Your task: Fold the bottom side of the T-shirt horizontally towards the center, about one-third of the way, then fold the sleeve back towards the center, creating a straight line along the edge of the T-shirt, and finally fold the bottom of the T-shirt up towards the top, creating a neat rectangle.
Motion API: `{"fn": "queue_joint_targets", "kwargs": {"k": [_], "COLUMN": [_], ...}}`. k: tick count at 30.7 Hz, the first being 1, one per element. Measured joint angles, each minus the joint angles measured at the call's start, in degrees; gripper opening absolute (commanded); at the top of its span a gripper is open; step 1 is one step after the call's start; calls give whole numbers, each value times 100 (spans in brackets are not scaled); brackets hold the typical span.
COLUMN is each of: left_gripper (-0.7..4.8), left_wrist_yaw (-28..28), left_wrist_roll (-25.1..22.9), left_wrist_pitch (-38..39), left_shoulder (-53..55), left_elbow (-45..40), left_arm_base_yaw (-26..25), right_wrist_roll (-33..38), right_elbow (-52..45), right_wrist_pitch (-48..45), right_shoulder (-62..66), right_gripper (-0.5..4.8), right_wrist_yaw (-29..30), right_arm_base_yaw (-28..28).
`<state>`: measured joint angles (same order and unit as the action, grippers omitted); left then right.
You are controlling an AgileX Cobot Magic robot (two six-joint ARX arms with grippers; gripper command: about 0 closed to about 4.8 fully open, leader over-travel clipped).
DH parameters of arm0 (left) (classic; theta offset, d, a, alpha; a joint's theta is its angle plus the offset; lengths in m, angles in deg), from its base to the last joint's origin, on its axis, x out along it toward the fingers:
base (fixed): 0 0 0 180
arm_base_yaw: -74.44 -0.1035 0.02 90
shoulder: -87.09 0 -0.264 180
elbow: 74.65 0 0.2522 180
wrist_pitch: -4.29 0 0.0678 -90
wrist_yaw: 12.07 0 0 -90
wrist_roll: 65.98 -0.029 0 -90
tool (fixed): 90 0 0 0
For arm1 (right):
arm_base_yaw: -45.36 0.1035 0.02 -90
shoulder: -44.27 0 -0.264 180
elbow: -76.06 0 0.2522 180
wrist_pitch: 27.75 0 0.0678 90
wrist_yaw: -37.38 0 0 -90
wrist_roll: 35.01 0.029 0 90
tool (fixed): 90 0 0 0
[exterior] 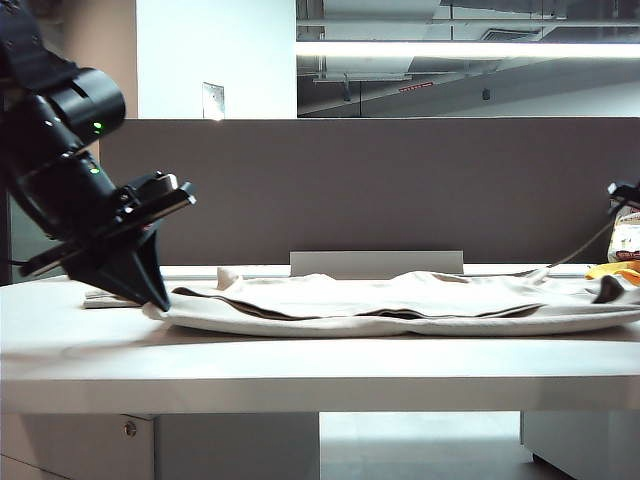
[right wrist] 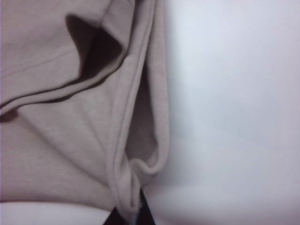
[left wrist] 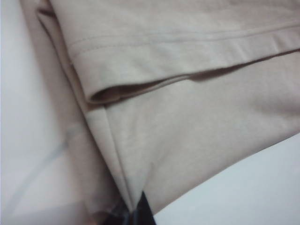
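Both sets of jaws are clenched on cloth. You see the left gripper [exterior: 158, 297] at about 9 o'clock in the exterior view, its dark fingertips just above the table [exterior: 300, 365] at the left end of the T-shirt [exterior: 400, 305]. In the left wrist view the left gripper [left wrist: 136, 211] pinches a corner of the fabric, which creases into a ridge rising from the tips. Beyond that ridge you see a folded-over layer whose hem [left wrist: 178, 49], marked by a stitch line, lies across the lower layer; a dark gap opens under its edge.

The right gripper [right wrist: 133, 213] pinches a bunched, rolled edge of the shirt in the right wrist view, with bare white table directly beside the cloth. A shadowed pocket opens between layers farther from the tips. In the exterior view you cannot make out this gripper itself: only a dark part [exterior: 622, 192] of the right arm shows at about 3 o'clock, at the frame edge.

The T-shirt is low over the table, its near edge lifted, spanning from the left gripper nearly to the right edge of the exterior view, with dark fold lines along its near side. A white-and-yellow bag [exterior: 622, 258] sits at about 3 o'clock, just beyond the shirt's right end. A grey partition [exterior: 400, 190] stands behind the table.
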<state>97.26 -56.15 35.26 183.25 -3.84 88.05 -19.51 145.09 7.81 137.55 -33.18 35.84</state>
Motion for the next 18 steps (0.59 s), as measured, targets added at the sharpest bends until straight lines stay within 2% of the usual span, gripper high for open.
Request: {"fn": "queue_joint_targets", "kwargs": {"k": [10,18], "left_gripper": [-6,-6], "left_wrist_yaw": [136,166], "left_wrist_roll": [0,33], "left_wrist_pitch": [-4,20], "left_shoulder": [-1047,-2446], "left_elbow": [-1104,-2284], "left_arm_base_yaw": [4,7], "right_wrist_roll": [92,177], "right_elbow": [-1486,-2111], "right_wrist_pitch": [-111,238], "right_shoulder": [-1458,-2476], "right_gripper": [-8,-8], "right_wrist_yaw": [-17,11], "right_arm_base_yaw": [-28,-264]}}
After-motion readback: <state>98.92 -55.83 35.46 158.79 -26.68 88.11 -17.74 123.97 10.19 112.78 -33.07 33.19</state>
